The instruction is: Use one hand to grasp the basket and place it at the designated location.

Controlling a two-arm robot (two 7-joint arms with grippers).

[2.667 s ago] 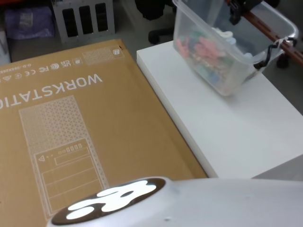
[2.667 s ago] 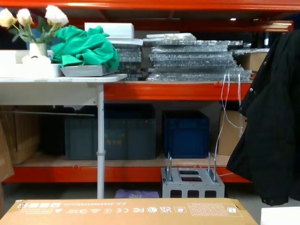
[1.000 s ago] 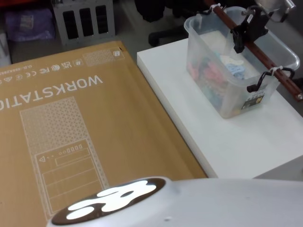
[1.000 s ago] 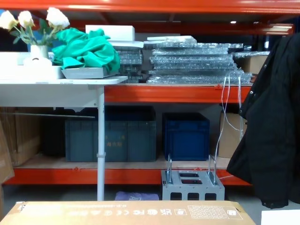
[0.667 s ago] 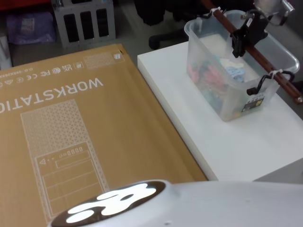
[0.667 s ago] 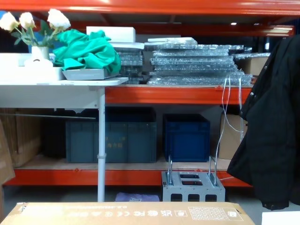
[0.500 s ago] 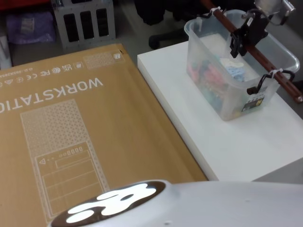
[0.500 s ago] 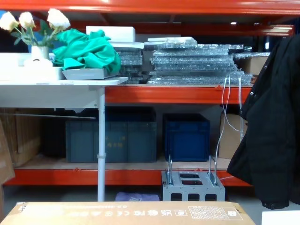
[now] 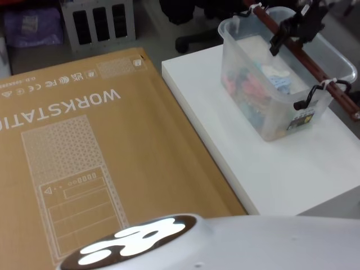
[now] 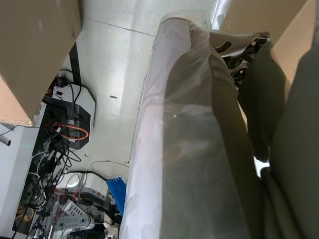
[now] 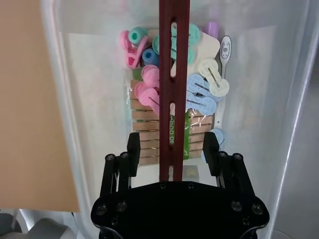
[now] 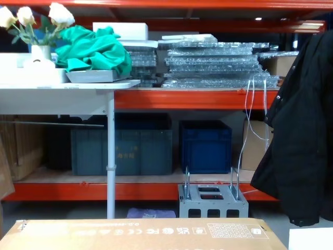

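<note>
The basket (image 9: 278, 79) sits upright on the white counter (image 9: 281, 169), toward its far right end, its clear walls showing a jumble of pastel clothes pegs (image 11: 164, 79) and wooden pegs (image 11: 149, 129) at the bottom. The reddish-brown handle (image 9: 306, 59) runs across the top of the rim, tied with white cable ties at each end. Right tool (image 9: 295, 28) is up over the far part of the basket, right at the handle. From the right wrist, the tool (image 11: 172, 149) straddles the bar: one black finger either side of it, a clear gap between each finger and the bar, so the jaws stand apart, not clamped. To the left of the counter lies a big flat cardboard box (image 9: 84, 152) printed WORKSTATION, its edge just beside the counter's. The left wrist view looks down along a pale arm toward the floor and cables; the left tool's state I cannot tell.
</note>
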